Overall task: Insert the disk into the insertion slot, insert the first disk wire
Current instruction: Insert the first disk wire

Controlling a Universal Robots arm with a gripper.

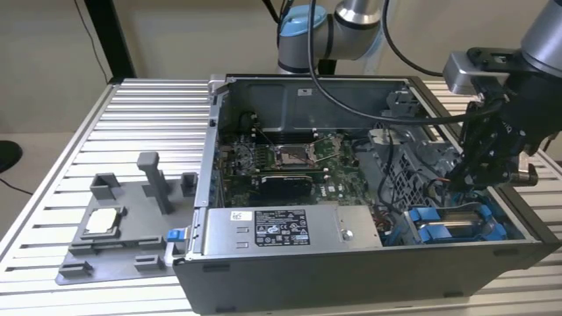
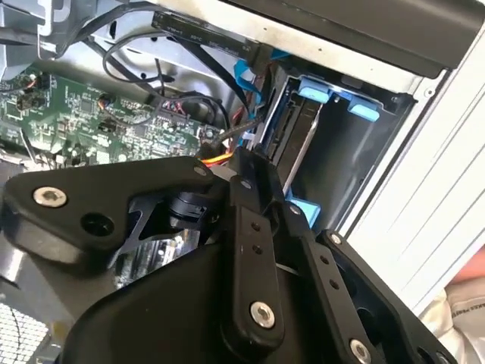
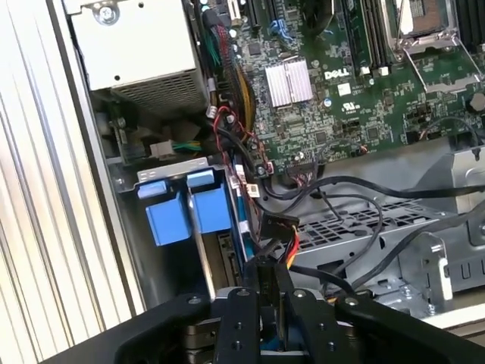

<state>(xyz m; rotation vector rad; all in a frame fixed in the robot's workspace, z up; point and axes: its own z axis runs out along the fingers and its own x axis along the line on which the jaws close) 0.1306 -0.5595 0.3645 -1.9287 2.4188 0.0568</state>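
Gripper (image 3: 273, 273) by disk (image 3: 211, 211), slatted metal table (image 1: 149, 105)

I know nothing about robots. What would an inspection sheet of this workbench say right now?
Surface: ribbed metal table carrying an open computer case.
Job's things: disk sits on edge in the insertion slot, blue bracket tabs showing.
Clutter: grey fixture tray at the exterior view's left; grey power-supply box in the case.
Grippers: gripper low beside the slot, at a red-and-yellow wire bundle.
Cables: black cables drape over the grey metal cage.
Surroundings: plain wall behind; black post, part of a robot arm and a bit of clothing also seen.
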